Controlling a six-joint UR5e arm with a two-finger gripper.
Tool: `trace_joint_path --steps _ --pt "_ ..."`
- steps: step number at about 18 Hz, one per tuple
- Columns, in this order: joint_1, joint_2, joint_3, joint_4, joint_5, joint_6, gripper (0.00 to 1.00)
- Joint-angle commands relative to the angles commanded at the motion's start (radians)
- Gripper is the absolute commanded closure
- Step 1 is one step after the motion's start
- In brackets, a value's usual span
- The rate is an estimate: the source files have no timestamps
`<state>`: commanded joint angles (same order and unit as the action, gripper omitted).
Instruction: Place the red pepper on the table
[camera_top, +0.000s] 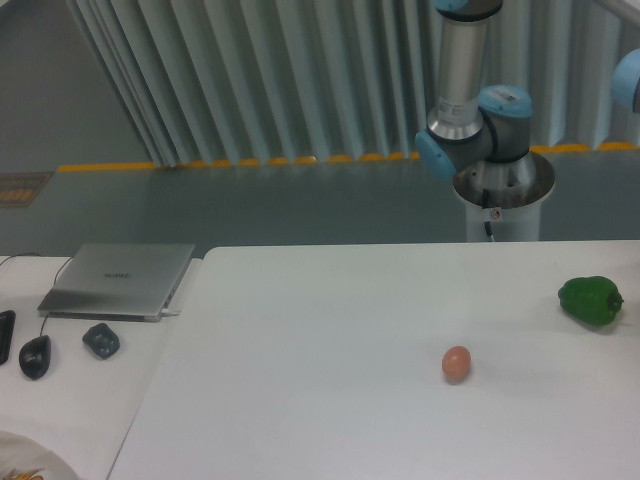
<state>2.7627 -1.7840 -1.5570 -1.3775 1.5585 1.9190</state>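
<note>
No gripper shows in this view, so whether it is wide, narrow or holding anything cannot be told. Only part of the arm (470, 120) is in frame: a grey upright link with blue joint caps, rising out of the top edge above its round base (503, 190) behind the far edge of the table (300, 400). Another blue cap sits at the right border of the picture. The red pepper is nowhere to be seen, neither on the table nor near the arm. On the white tabletop lies a small orange ball (456, 363), right of centre, and well apart from it a green pepper (591, 300) near the right edge. To the left, a smaller white desk (70, 400) abuts the table and bears a closed silver laptop (120, 280), a black mouse (35, 355) and a dark, lumpy small object (101, 341) just beside it. Behind all this run a grey floor, a yellow line and pale pleated curtains.
</note>
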Motion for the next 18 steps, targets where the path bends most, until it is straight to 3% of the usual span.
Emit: trace_joint_path --steps 5,11,18 --pt "-0.005 0.002 -0.003 -0.006 -0.003 0.0 0.0" --pt "-0.017 0.005 -0.054 0.011 -0.006 -0.011 0.0" --pt "0.061 0.015 -0.055 0.041 -0.005 -0.002 0.0"
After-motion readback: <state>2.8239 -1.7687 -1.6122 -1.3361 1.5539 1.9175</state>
